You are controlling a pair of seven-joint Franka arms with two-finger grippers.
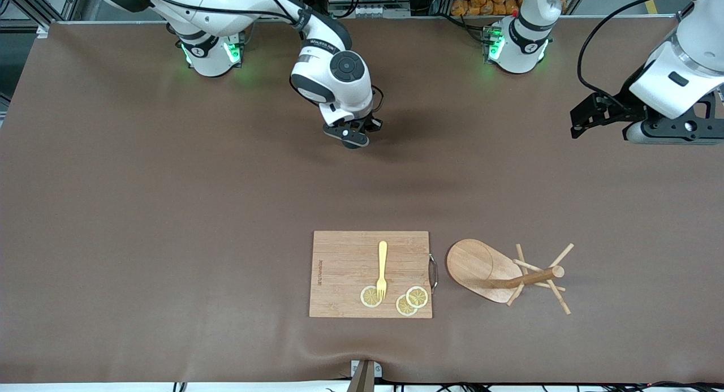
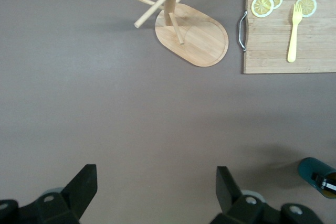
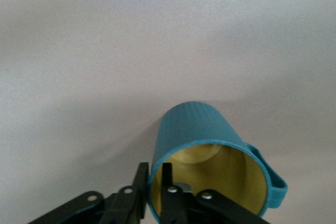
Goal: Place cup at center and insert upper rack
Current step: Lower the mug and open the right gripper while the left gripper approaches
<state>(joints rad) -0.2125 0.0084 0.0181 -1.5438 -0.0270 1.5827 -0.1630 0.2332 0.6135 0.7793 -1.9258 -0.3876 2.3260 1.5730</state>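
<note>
Matt brown tabletop (image 1: 169,211), smooth and faintly wrinkled near the front edge. Light wooden cutting board (image 1: 345,262), visible grain, with a shiny metal handle (image 1: 433,272). Pale, smooth wooden mug tree (image 1: 481,267). Yellow plastic-looking fork (image 1: 382,270). Ribbed teal cup (image 3: 205,129), satin outside, glossy yellowish inside. Glossy white arm shells (image 1: 334,69).

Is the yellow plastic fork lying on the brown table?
No, the yellow plastic fork lies on the rectangular wooden cutting board, its prongs touching a lemon slice.
</note>
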